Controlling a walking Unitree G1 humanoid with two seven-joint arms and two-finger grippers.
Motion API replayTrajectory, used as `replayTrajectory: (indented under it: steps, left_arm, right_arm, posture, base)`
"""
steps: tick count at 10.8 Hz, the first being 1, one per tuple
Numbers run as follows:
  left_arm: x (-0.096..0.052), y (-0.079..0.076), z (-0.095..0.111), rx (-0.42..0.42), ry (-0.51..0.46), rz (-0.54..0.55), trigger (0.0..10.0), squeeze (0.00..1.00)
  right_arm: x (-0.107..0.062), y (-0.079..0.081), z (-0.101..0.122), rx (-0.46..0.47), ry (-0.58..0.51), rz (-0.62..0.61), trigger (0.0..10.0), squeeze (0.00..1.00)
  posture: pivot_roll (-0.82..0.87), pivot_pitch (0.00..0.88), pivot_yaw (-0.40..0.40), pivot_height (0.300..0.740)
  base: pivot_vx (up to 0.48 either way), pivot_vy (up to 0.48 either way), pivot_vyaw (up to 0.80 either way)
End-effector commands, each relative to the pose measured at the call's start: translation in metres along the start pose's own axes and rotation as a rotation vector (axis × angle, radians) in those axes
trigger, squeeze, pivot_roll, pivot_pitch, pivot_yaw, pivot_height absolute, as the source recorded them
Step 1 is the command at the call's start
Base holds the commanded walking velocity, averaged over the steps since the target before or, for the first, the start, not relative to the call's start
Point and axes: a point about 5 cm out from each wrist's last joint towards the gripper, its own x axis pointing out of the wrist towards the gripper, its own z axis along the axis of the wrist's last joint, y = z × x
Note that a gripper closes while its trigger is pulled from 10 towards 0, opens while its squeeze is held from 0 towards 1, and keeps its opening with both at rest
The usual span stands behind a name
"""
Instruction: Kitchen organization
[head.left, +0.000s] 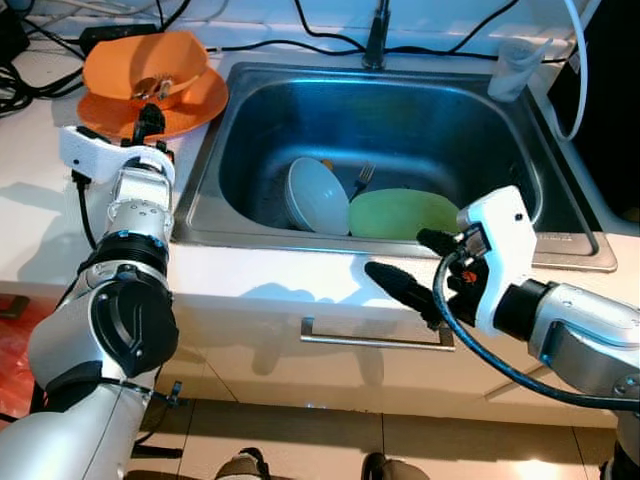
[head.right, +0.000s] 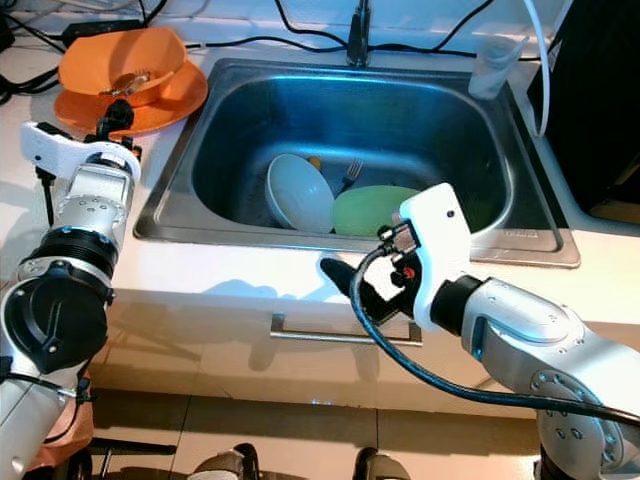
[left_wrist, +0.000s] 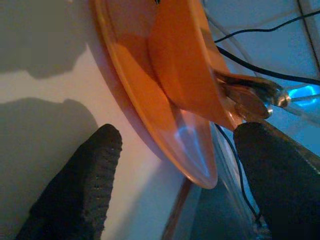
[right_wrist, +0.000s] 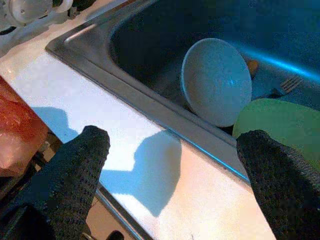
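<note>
An orange bowl (head.left: 145, 62) holding metal cutlery (left_wrist: 250, 97) sits on an orange plate (head.left: 205, 98) on the white counter, left of the steel sink (head.left: 400, 110). My left gripper (head.left: 150, 122) is open at the plate's near rim, one finger on each side of the edge (left_wrist: 197, 165). In the sink a pale bowl (head.left: 318, 195) leans on its side next to a green plate (head.left: 400, 213), with a fork (head.left: 363, 178) behind them. My right gripper (head.left: 415, 262) is open above the counter's front strip, just short of the sink's near rim (right_wrist: 165, 120), holding nothing.
A faucet (head.left: 378, 35) rises behind the sink. A clear cup (head.left: 515, 65) stands at the back right corner. Black cables run along the back of the counter (head.left: 300, 285). A drawer handle (head.left: 375, 340) is below the counter's front edge.
</note>
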Motion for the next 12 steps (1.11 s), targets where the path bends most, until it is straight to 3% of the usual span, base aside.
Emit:
replayTrajectory:
  steps: [1, 3, 4, 9, 10, 11, 12]
  left_arm:
    - [-0.005, 0.023, -0.017, 0.001, 0.073, 0.106, 0.0, 0.0]
    - [-0.004, 0.025, -0.014, 0.008, 0.067, 0.113, 0.0, 0.0]
    - [-0.004, 0.027, -0.014, 0.012, 0.074, 0.119, 10.0, 0.0]
    - [-0.006, 0.04, -0.011, -0.117, 0.055, 0.19, 10.0, 0.0]
    - [-0.007, 0.042, -0.01, -0.131, 0.045, 0.199, 8.9, 0.0]
    - [-0.007, 0.044, -0.009, -0.123, 0.045, 0.217, 0.0, 0.0]
    - [-0.007, 0.046, -0.008, -0.143, 0.036, 0.227, 0.0, 0.0]
  right_arm:
    - [-0.004, 0.002, 0.002, -0.015, -0.009, -0.005, 10.0, 0.0]
    - [-0.004, 0.002, 0.003, -0.013, -0.009, -0.003, 10.0, 0.0]
    - [-0.004, 0.002, 0.003, -0.014, -0.008, -0.003, 10.0, 0.0]
    - [-0.006, 0.001, 0.004, -0.02, 0.001, -0.006, 10.0, 0.0]
    - [-0.006, 0.001, 0.004, -0.021, 0.002, -0.006, 10.0, 0.0]
    - [-0.006, 0.001, 0.004, -0.022, 0.002, -0.005, 10.0, 0.0]
    - [-0.007, 0.001, 0.004, -0.022, 0.003, -0.006, 10.0, 0.0]
  posture:
    - [-0.22, 0.217, -0.005, 0.74]
    - [-0.21, 0.22, -0.007, 0.74]
    - [-0.22, 0.22, -0.008, 0.74]
    - [-0.24, 0.223, -0.017, 0.74]
    - [-0.24, 0.224, -0.019, 0.74]
    - [-0.24, 0.223, -0.018, 0.74]
    - [-0.24, 0.224, -0.016, 0.74]
  base:
    - [0.0, 0.0, 0.0]
    - [0.0, 0.0, 0.0]
    - [0.0, 0.0, 0.0]
    - [0.0, 0.0, 0.0]
    - [0.0, 0.0, 0.0]
    - [0.0, 0.0, 0.0]
    - [0.0, 0.0, 0.0]
